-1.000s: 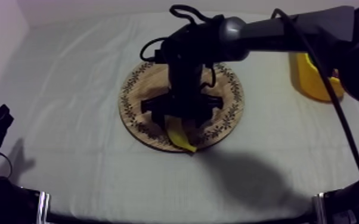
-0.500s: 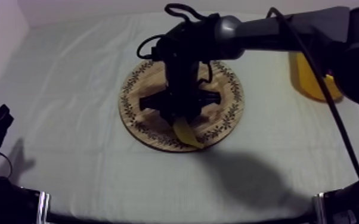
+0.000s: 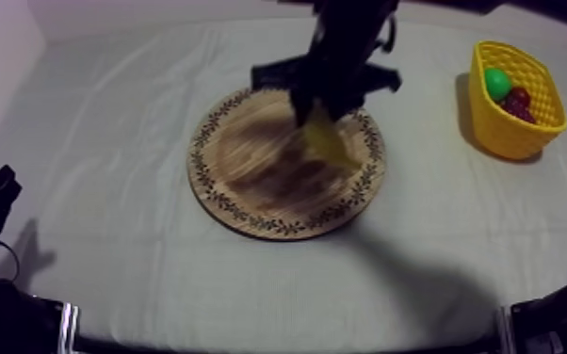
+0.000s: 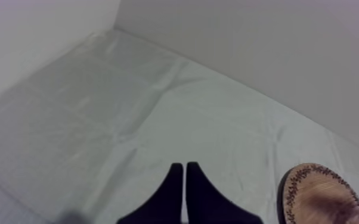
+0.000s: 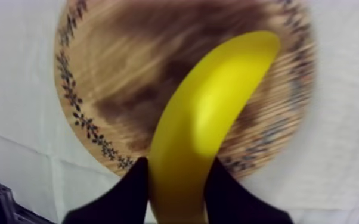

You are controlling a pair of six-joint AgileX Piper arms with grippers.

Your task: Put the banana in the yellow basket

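1. Banana (image 5: 209, 119) is clamped between our right fingers (image 5: 125, 193), over the board's (image 3: 240, 160) far right side.
2. Our left fingers (image 4: 173, 193) lie pressed together, holding nothing, above bare counter (image 4: 98, 119) well away from the board.
3. Basket (image 3: 523, 141) stands well apart at the counter's right, fruit (image 3: 497, 83) inside.

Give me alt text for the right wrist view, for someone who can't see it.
The right pincer is shut on a yellow banana, held over the round wooden board with its patterned rim. Grey-white cloth surrounds the board.
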